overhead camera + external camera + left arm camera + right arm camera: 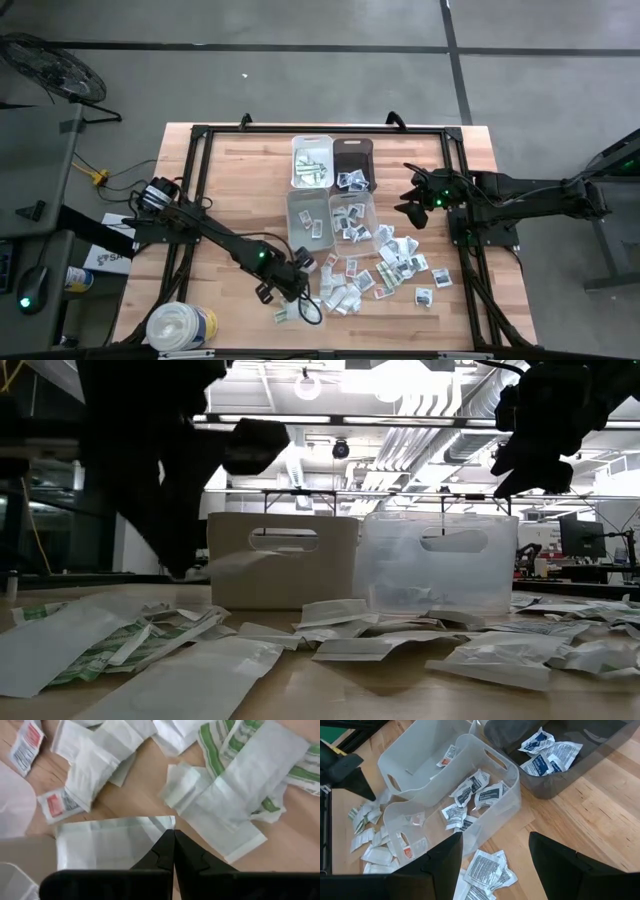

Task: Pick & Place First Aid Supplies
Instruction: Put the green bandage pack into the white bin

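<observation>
Bins: four small rectangular plastic bins (331,187) grouped two by two at the table's middle, touching.
Packets: small flat paper packets (385,268) scattered on the wooden table (240,175) in front of the bins; more inside the bins.
Tub: big round white tub (181,326) at the front left corner, well apart.

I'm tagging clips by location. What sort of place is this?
Probably a robotics lab or workshop: a bare concrete floor around the black-framed wooden table, exposed ceiling ducts with strip lights, and a computer monitor behind.
</observation>
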`<action>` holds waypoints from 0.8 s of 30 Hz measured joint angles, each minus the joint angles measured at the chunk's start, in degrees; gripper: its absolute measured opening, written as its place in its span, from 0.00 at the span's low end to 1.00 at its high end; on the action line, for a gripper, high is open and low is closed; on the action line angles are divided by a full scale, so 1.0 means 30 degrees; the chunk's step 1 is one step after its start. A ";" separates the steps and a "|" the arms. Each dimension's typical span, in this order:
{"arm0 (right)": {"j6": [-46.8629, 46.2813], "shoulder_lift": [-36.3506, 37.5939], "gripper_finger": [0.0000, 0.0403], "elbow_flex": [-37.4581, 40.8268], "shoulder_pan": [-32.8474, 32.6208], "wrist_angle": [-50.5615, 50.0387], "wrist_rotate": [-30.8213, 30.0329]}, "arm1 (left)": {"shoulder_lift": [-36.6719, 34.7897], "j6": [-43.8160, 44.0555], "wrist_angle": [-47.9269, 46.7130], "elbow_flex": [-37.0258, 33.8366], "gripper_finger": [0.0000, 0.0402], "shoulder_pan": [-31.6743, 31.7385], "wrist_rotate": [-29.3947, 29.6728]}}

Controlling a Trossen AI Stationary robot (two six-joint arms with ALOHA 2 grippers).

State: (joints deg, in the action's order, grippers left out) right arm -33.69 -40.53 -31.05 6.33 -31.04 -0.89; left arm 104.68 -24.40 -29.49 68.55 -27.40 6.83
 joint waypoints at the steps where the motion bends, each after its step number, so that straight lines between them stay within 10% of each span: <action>1: 0.0004 0.0000 0.55 0.0000 0.0003 -0.0004 0.0002 | 0.0000 -0.0180 -0.0203 0.0180 0.00 0.0000 0.0000; 24: 0.0192 0.0000 0.55 0.0000 0.0000 -0.0002 0.0009 | -0.0066 -0.0764 0.0128 0.4167 0.00 0.0546 0.1013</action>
State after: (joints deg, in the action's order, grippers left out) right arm -33.11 -40.53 -31.05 6.33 -31.04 -0.86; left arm 104.49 -26.70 -29.11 81.06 -25.76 9.87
